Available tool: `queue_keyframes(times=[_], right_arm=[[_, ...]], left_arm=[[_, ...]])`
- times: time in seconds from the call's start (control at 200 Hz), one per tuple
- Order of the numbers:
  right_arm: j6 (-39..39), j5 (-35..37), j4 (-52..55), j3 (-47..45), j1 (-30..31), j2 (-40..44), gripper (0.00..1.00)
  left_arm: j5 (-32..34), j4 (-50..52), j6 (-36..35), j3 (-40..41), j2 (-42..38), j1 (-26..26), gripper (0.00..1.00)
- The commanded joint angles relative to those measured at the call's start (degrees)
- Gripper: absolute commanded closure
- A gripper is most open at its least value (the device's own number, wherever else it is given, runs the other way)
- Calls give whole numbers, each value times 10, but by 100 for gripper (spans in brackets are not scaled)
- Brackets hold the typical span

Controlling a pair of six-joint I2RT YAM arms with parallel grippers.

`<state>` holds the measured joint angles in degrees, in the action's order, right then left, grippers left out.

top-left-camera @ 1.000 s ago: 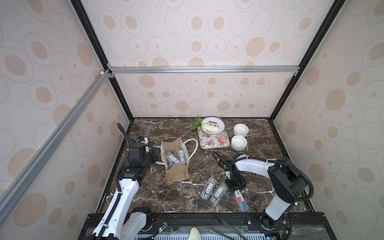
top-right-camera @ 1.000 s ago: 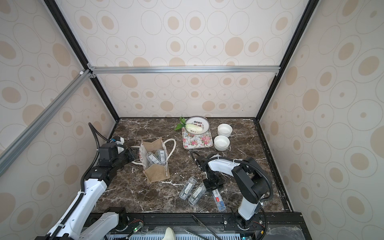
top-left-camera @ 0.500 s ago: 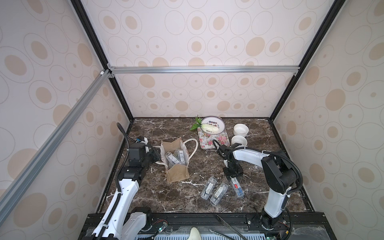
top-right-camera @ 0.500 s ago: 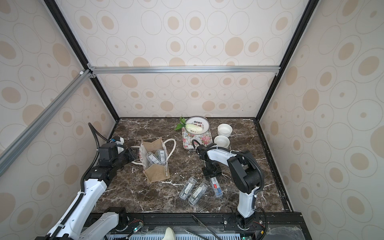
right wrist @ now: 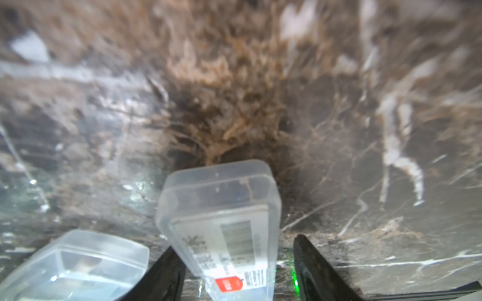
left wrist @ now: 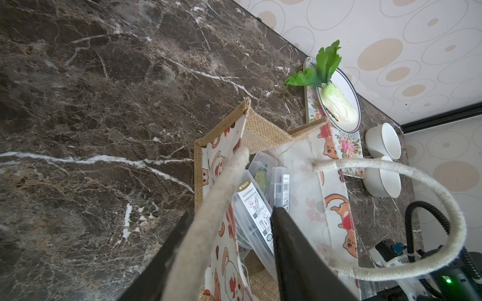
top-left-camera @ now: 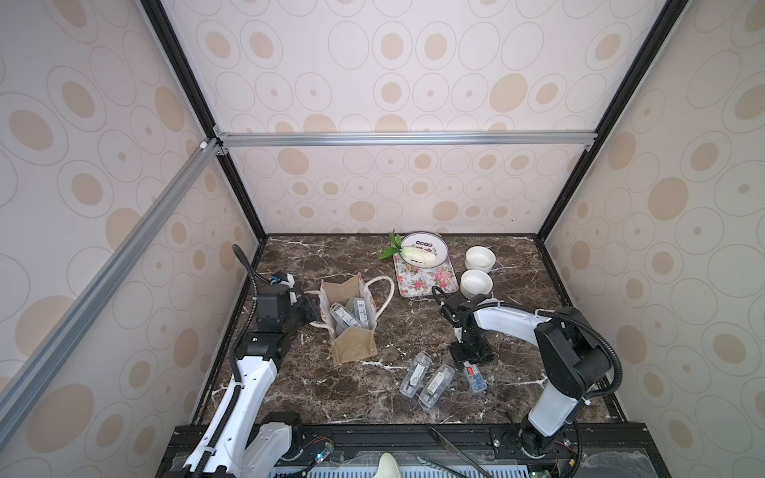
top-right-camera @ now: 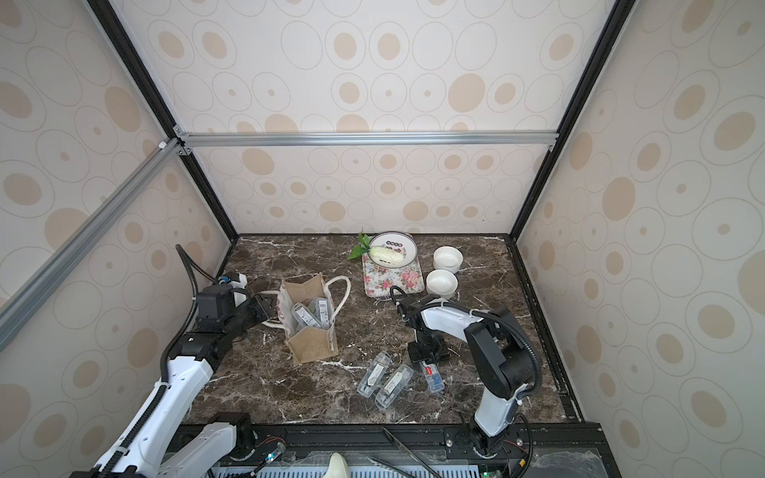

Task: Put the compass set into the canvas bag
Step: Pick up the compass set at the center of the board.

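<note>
Right fingers (right wrist: 313, 273) straddling compass case (right wrist: 221, 208) (loosely), left fingers (left wrist: 300, 260) astride bag handle (left wrist: 208, 221)

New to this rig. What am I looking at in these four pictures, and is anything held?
Two robot arms stand at a marble table. Both top views look down from two overhead cameras; each wrist view rides on an arm. The canvas bag stands upright with clear compass set cases inside. Three more cases lie on the table. The left tool straddles the bag's wall and rope handle; whether it pinches them is unclear. The right tool is open, one case lying between its jaws, ungripped. At the back: a plate with a cabbage, a floral tray, two white bowls.
</note>
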<state>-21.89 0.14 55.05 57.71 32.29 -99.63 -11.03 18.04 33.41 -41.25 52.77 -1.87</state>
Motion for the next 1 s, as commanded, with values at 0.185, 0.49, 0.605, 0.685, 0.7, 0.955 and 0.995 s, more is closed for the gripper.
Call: queue_keyframes(times=[0.185, 0.49, 0.605, 0.685, 0.7, 0.955, 0.995], right_arm=[[-15, 11, -10, -12, 4, -15, 51], [-6, 86, 108, 152, 6, 64, 58], [16, 75, 121, 268, 18, 70, 58], [31, 74, 131, 366, 43, 46, 58], [33, 75, 134, 387, 49, 39, 58], [86, 111, 209, 775, 165, -144, 57], [97, 106, 211, 827, 178, -173, 57]], left_arm=[[5, 4, -8, -8, -7, 2, 54], [6, 4, -8, -8, -7, 2, 54], [3, -1, -5, -7, -6, 2, 54], [-1, -4, -1, -6, -4, 2, 54], [-2, -5, -1, -6, -2, 1, 54], [-10, -6, 3, -6, 0, 2, 54], [-10, -6, 2, -5, 0, 2, 54]])
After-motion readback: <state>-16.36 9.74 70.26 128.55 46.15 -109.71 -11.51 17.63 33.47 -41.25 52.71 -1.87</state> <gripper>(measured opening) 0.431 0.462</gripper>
